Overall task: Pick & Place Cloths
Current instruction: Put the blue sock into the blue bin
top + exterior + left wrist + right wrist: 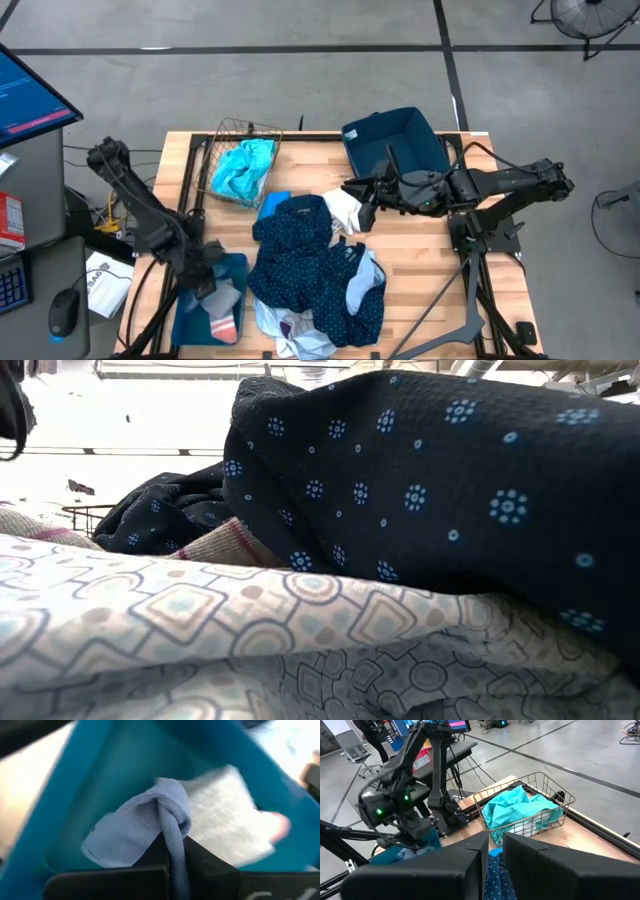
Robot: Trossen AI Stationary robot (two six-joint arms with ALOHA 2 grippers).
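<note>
My left gripper (pixel 207 268) hangs over the teal tray (pixel 190 320) at the table's near left and is shut on a pale blue-grey cloth (pixel 135 827). Grey and coral socks (pixel 222 318) lie in the tray, and a whitish sock (pixel 225 815) lies under the cloth. My right gripper (pixel 362 208) is slightly open above a white cloth (pixel 343 205) at the far edge of the pile. A navy white-dotted garment (pixel 305 255) heaps mid-table, and it fills the upper right of the low view (pixel 450 480). A bright blue cloth (pixel 272 205) pokes out beside it. Turquoise cloth (pixel 240 168) lies in a wire basket. My left gripper pinches the pale blue-grey cloth by a twisted, rope-like strand (pixel 172 842) between its two fingers (pixel 202 860), coming from above. The bunched rest of the cloth (pixel 150 815) spreads below the fingertips over the tray floor. Whether it rests there or hangs just clear, I cannot tell.
The wire basket (pixel 555 795) stands at the far left of the table, and a navy fabric bin (pixel 395 140) at the far right. A pale patterned cloth (pixel 200 630) lies at the near edge under the pile. Bare wood (pixel 440 280) shows on the near right.
</note>
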